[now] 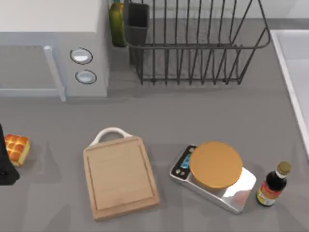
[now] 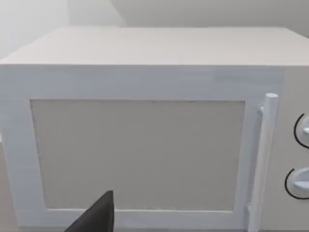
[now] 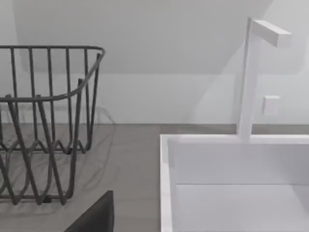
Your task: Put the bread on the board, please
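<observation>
Top view. Bread [image 1: 16, 149]: lying on the grey worktop [image 1: 193, 121] at the 9 o'clock edge, touching or just beside a dark piece of the left arm [image 1: 5, 164] at that edge; whether the left pincer is spread or pinching, I cannot tell. Board [image 1: 119, 176]: lying flat toward 7 o'clock, bare, white loop handle pointing to 12 o'clock, well apart from the bread. Silver scale [image 1: 215, 176]: sitting toward 5 o'clock with a round orange-tan disc [image 1: 216, 164] on its platform. Dark sauce bottle [image 1: 273, 184]: standing upright just beside the scale, toward 4 o'clock. Wire dish rack [image 1: 193, 43]: standing at 12 o'clock, a dark cup-like holder [image 1: 137, 21] hanging at its left corner. Green bottle [image 1: 116, 23]: standing between rack and white microwave [image 1: 53, 48], which is occupying 10 to 11 o'clock. White sink [image 1: 294, 72]: running along the 3 o'clock edge.

Left wrist view. Microwave door [image 2: 137, 154] facing the camera, handle [image 2: 263, 159] upright, two dials [image 2: 301, 154] beside it; a dark finger [image 2: 96, 217] of the left pincer is showing low in frame.

Right wrist view. Rack [image 3: 48, 121] and sink basin [image 3: 231, 183] with white faucet [image 3: 251, 77] before a pale wall; a dark finger [image 3: 96, 217] of the right pincer is showing, its state untellable.
</observation>
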